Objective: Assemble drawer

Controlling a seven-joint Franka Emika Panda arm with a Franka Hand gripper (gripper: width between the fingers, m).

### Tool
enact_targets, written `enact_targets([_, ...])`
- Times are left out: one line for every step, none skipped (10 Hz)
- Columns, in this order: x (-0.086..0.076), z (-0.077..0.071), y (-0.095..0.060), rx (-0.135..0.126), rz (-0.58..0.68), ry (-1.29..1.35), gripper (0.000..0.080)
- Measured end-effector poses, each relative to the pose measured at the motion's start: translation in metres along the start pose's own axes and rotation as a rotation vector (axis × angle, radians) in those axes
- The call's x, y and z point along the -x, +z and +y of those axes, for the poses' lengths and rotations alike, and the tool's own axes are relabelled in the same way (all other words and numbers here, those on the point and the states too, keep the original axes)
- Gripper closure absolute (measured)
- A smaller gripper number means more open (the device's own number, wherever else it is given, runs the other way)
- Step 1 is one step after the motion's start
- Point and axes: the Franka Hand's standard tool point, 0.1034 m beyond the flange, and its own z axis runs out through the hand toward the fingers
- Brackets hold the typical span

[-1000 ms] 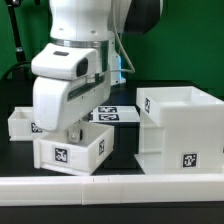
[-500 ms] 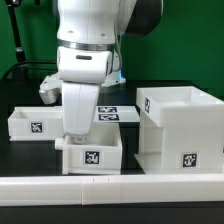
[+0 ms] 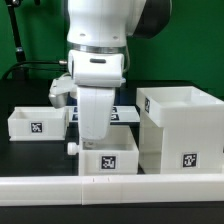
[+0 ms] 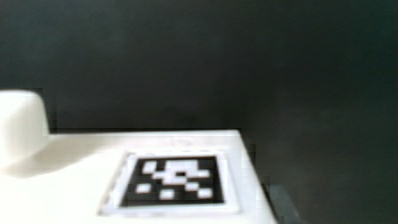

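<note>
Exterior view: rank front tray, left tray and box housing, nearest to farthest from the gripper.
1. front tray, directly under the gripper.
2. left tray, on the exterior view's left, and box housing, on its right: too close to call.

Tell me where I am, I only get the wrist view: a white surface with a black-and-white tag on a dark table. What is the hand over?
Observer: The hand is down at a small white plastic tray, close to the low white border wall.
Operator: Where's the housing?
Observer: The tall white box housing stands right beside that tray, on the exterior view's right.
Operator: And the other tray?
Observer: The second small white tray sits apart, on the exterior view's left.
</note>
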Motion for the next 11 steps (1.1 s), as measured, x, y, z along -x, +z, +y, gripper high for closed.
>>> enact_targets([-0.002,0.002,0.001,-0.002,0.001,0.02,0.0757])
enact_targets([0.0,0.001,0.001,-0.003,0.001,0.023,0.0757])
enact_targets([0.0,0.001,0.001,-0.003,0.001,0.025,0.0757])
enact_targets([0.001,0.001,0.002,-0.004,0.001,0.025,0.0757])
enact_targets([0.0,0.001,0.002,-0.003,0.001,0.025,0.0757])
enact_targets([-0.005,0.002,0.003,0.001,0.005,0.016,0.0757])
enact_targets([-0.01,0.002,0.003,0.003,0.009,-0.004,0.0757])
enact_targets([-0.012,0.003,0.002,0.007,0.012,-0.021,0.0757])
enact_targets([-0.013,0.004,0.002,0.011,0.012,-0.02,0.0757])
enact_targets([-0.012,0.004,0.002,0.019,0.012,-0.017,0.0757])
enact_targets([-0.013,0.005,0.003,0.039,0.014,-0.015,0.0757])
